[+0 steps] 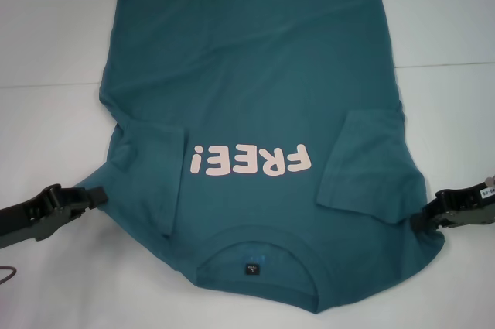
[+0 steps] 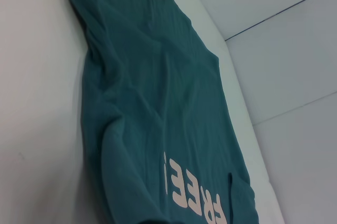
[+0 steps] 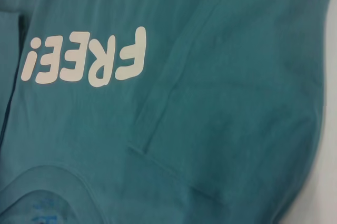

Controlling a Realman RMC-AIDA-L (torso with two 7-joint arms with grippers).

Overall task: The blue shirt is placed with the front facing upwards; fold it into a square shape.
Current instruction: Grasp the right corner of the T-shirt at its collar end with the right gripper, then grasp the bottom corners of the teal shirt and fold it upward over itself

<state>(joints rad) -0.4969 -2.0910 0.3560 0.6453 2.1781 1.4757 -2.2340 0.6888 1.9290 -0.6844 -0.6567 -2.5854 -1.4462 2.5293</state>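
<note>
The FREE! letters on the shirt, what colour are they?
Pale pink letters on the blue shirt, clearest in the right wrist view.

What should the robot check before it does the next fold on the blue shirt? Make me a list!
1. Front facing up: ok. The pink FREE! print shows on top of the blue shirt.
2. Sleeves tucked in: ok. Both sleeves lie folded over the body, one by the left gripper, one by the right gripper.
3. Grippers in place: ok. Each sits at a shoulder edge of the shirt, near the collar end.
4. Grip on the cloth: cannot tell for the right gripper. The left gripper holds the shirt, but the right fingertips are not clear enough to judge.
5. Cloth smooth: not ok. Wrinkles run along the body and the hem end is uneven.
6. Shirt on the table: ok.
</note>
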